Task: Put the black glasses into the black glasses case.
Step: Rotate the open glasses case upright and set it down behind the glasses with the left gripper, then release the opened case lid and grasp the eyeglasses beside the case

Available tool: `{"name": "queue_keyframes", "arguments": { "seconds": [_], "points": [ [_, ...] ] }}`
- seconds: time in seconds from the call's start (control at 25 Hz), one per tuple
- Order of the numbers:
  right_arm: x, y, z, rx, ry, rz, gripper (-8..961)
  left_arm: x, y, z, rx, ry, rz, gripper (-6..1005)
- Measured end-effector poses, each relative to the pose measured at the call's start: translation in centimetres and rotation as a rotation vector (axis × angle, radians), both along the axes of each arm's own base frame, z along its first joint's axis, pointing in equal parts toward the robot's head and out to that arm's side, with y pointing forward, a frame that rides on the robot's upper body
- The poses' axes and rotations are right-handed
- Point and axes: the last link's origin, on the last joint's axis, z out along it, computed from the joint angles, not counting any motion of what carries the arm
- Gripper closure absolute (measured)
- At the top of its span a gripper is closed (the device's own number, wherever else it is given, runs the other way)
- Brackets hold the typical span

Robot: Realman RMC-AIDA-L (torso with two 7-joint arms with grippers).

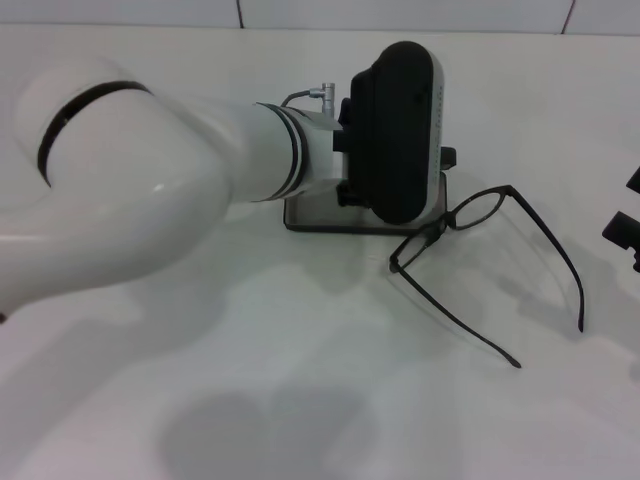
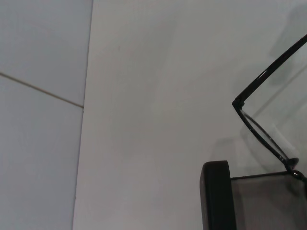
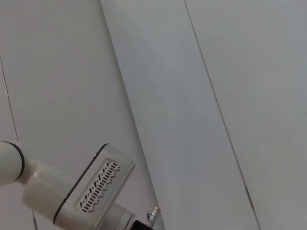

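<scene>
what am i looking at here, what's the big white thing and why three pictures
The big white thing is a robot's left arm, seen from a camera on its head. The black block at its end is the left gripper, hanging over an open black hard-shell glasses case with grey lining. Its fingers are hidden. Thin black-framed glasses lie unfolded on the white table, front against the case, held by nothing. At the right edge, a bit of the right gripper sits idle. The other two pictures come from cameras on each wrist: the left one shows the case corner and glasses, the right one the left arm from afar.
</scene>
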Motion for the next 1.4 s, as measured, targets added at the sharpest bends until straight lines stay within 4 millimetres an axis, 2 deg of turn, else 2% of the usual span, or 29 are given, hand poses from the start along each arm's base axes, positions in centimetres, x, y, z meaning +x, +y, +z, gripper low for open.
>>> {"name": "queue_keyframes", "arguments": {
  "seconds": [0.36,0.52,0.72,0.8,0.88,1.08,1.24,1.4],
  "points": [
    [0.1,0.0,0.1,0.002,-0.001,-0.003,160,0.7,-0.1,-0.1,0.012,-0.034,-0.043,692],
    [0.1,0.0,0.1,0.003,-0.002,-0.003,160,1.6,-0.6,0.5,0.021,-0.066,-0.055,661],
    [0.2,0.0,0.2,0.004,-0.005,-0.007,160,3.6,-2.4,2.9,0.063,-0.191,-0.073,544],
    [0.4,-0.1,0.4,0.009,-0.006,-0.011,159,4.5,-3.5,4.3,0.081,-0.266,-0.045,543],
    [0.6,-0.2,0.7,0.024,-0.003,-0.022,159,4.7,-4.2,4.8,0.075,-0.300,0.014,542],
    [1.6,-0.7,2.0,0.082,0.003,-0.065,159,3.8,-4.8,3.5,0.034,-0.293,0.197,549],
    [2.5,-1.1,3.1,0.117,-0.002,-0.095,159,3.8,-4.4,2.6,0.021,-0.281,0.295,558],
    [2.8,-1.3,3.3,0.127,-0.003,-0.110,159,3.8,-3.9,1.8,0.007,-0.236,0.355,558]
  ]
}}
